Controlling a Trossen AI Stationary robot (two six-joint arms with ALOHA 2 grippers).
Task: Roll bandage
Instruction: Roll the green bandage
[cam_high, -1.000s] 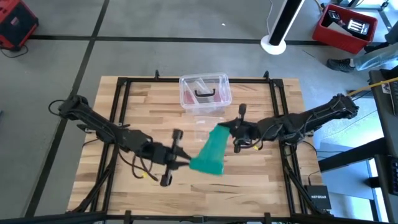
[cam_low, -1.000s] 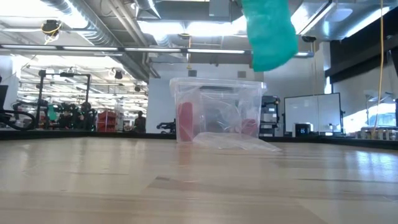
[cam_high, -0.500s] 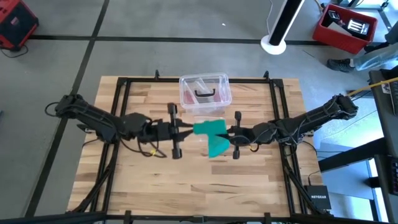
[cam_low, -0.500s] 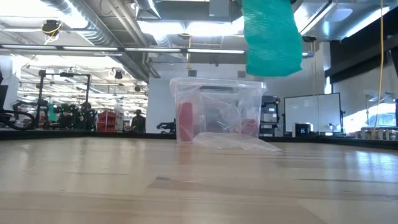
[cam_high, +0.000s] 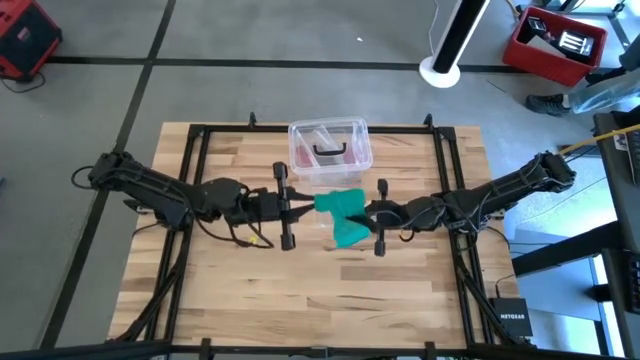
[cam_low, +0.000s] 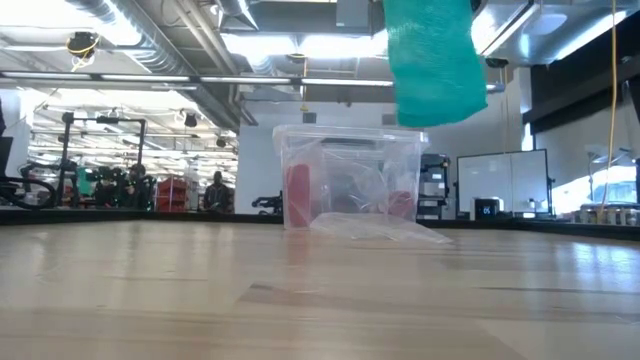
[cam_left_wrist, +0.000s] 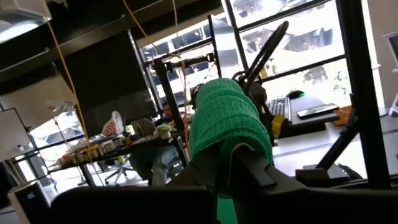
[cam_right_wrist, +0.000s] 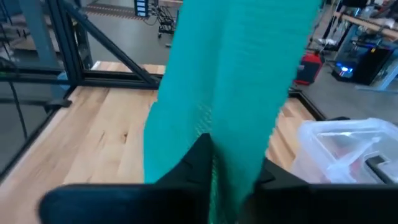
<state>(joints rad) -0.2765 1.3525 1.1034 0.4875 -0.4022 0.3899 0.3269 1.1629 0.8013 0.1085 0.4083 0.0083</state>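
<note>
a: what was the setting?

b: a light wooden table (cam_high: 250, 290) inside a black frame, on a grey floor, with a workshop room behind it. a clear plastic box (cam_high: 329, 150) with pinkish contents stood at the far middle of the table.

a: and the fingers?

b: the left gripper (cam_high: 303, 205) had its fingers pressed together on one end of the bandage (cam_high: 343, 214); in the left wrist view the dark fingers (cam_left_wrist: 242, 167) met under a rounded green wrap of it (cam_left_wrist: 227, 124). the right gripper (cam_high: 360, 212) faced it from the other side, its fingers (cam_right_wrist: 200, 158) pinching the teal fabric (cam_right_wrist: 230, 87) that hung past them.

a: where was the bandage itself?

b: lifted off the table, between the two grippers near the table's middle, just in front of the box. part of it drooped below the grippers. from the low view it hung at the upper edge (cam_low: 433, 58), above the box (cam_low: 346, 180).

a: and the arms?

b: the left arm (cam_high: 165, 195) reached in from the left side, the right arm (cam_high: 490, 198) from the right, both stretched toward the middle.
</note>
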